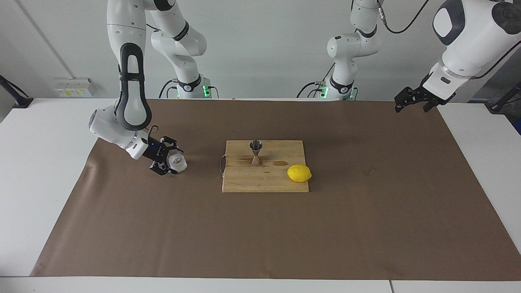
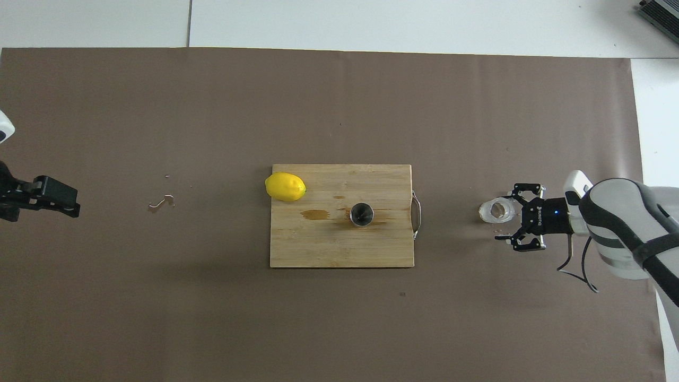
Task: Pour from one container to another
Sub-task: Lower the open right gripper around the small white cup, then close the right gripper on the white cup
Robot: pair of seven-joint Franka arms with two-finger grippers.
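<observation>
Since my right arm's bulk covers part of the overhead view, I read the contact from the facing view: my right pincer [image 1: 169,162] is low at the small clear-whitish faceted cup [image 1: 177,161], fingers spread wide, one on each side of it. Whether the pads touch the cup I can't tell; it sits on the brown paper mat [image 1: 260,236] covering the surface, toward the right arm's end, well apart from the wooden cutting board [image 1: 244,181]. Cup's contents: can't make out, too small.

My left pincer [image 1: 411,99] hangs up in the air over the mat at the left arm's end, waiting. In the overhead view it's cut off at the frame edge, only the black tip showing [image 2: 53,191]. Its fingers look spread apart, nothing between them.

Count: 1 cup, 1 small steel hourglass-shaped jigger [image 1: 255,152], 1 yellow lemon [image 1: 299,173], 1 board, 2 pincers. Jigger stands upright on the board, toward the handle side; from above only its dark open mouth shows [image 2: 362,214], waist hidden. Lemon lies at the board's corner toward the left arm's end, farther from the robots than the jigger. A wet brownish stain [image 2: 315,214] marks the board just beside the jigger, and a small spill mark [image 2: 160,202] sits on the mat toward the left arm's end. Board has a metal handle [image 2: 417,215] on the cup's side.
</observation>
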